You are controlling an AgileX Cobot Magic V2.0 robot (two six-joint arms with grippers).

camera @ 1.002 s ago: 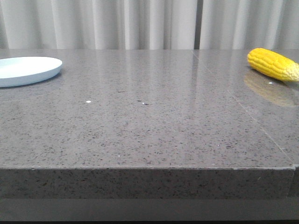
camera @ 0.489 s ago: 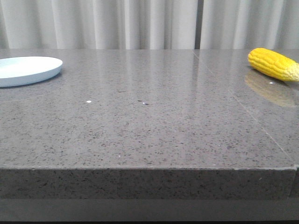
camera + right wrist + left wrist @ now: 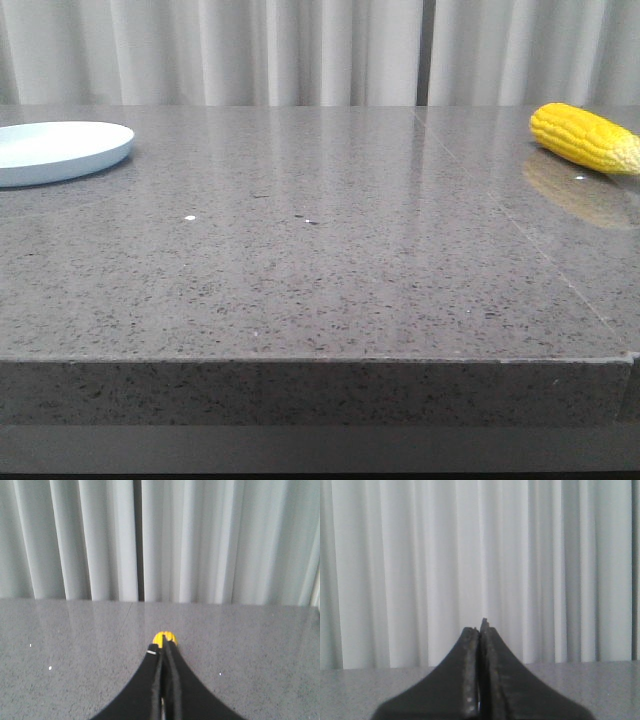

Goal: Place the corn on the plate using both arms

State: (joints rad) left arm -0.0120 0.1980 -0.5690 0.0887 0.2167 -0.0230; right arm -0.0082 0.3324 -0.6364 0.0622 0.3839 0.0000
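Observation:
The yellow corn (image 3: 585, 137) lies on the grey stone table at the far right, its paler tip toward the right edge of the front view. The pale blue plate (image 3: 55, 150) sits at the far left, empty. Neither gripper shows in the front view. In the left wrist view my left gripper (image 3: 480, 627) is shut and empty, pointing at the curtain above the table. In the right wrist view my right gripper (image 3: 165, 647) is shut and empty, and a small part of the corn (image 3: 165, 638) shows just beyond its fingertips, some way off.
The grey speckled table (image 3: 320, 270) has a front edge near the camera and a seam running down its right part. White curtains (image 3: 300, 50) hang behind. A few small white specks (image 3: 189, 217) lie on the surface.

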